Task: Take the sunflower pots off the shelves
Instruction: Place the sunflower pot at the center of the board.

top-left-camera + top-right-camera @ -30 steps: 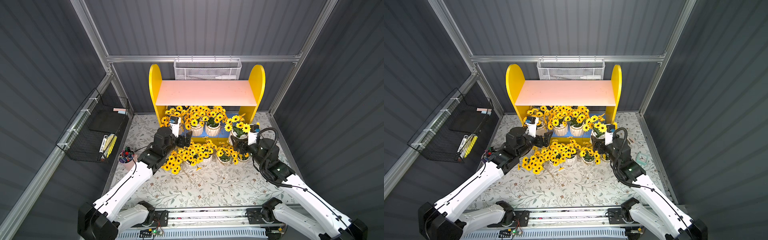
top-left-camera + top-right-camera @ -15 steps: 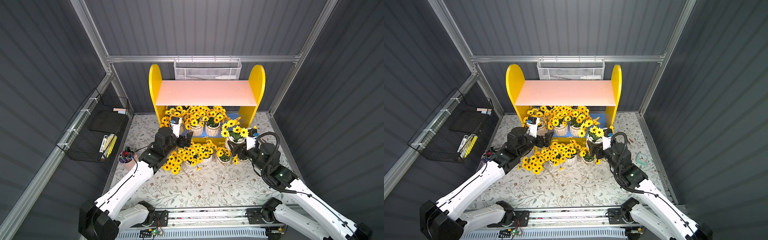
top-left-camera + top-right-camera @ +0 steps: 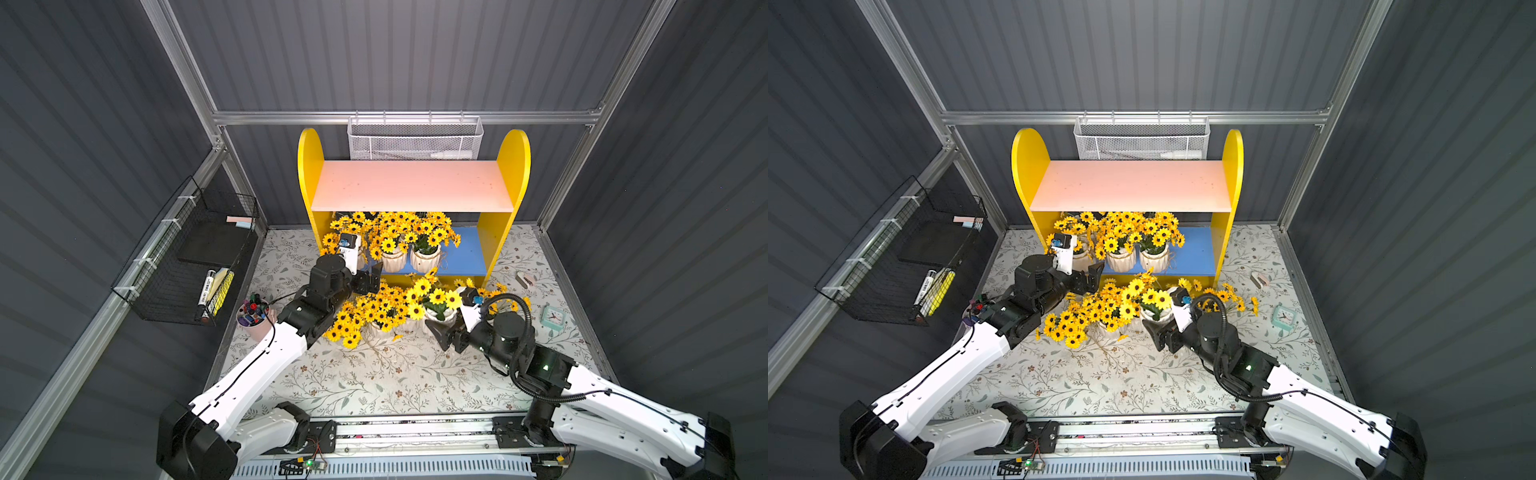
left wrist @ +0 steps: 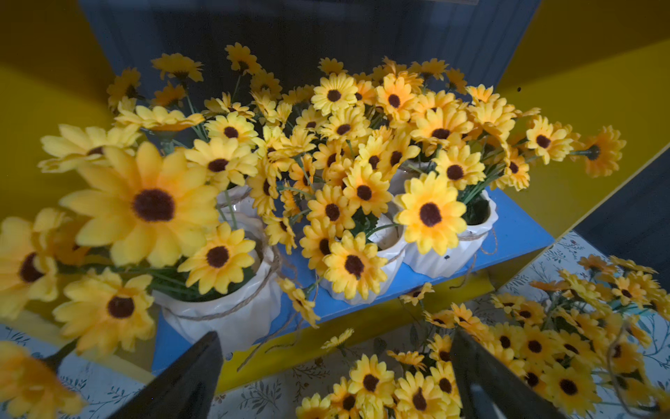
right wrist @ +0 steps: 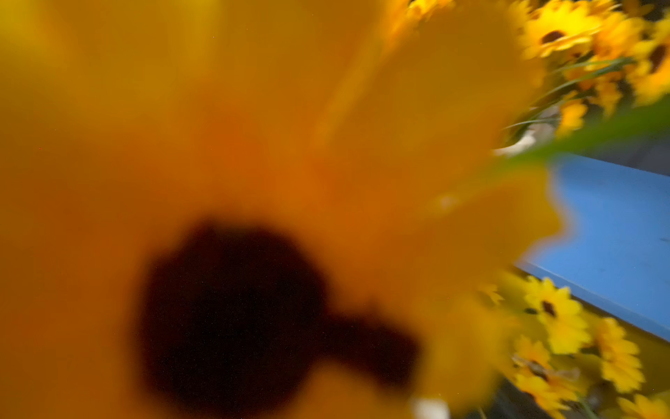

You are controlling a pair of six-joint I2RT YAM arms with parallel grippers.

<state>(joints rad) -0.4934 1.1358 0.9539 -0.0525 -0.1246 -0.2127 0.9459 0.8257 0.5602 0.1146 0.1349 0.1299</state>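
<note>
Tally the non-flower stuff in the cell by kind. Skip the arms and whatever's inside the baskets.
Wall baskets: 2, the black wire basket and the white mesh basket
Shelf unit: 1
Pink cup of markers: 1
Small clock: 1
Stapler-like item: 1
Total: 6

Dark grey ribbed walls (image 3: 415, 50) framed by aluminium rails (image 3: 399, 117) enclose a floral-patterned tabletop (image 3: 395, 374). A black wire basket (image 3: 187, 266) hangs on the side wall, a white mesh basket (image 3: 415, 141) on the back rail.
</note>
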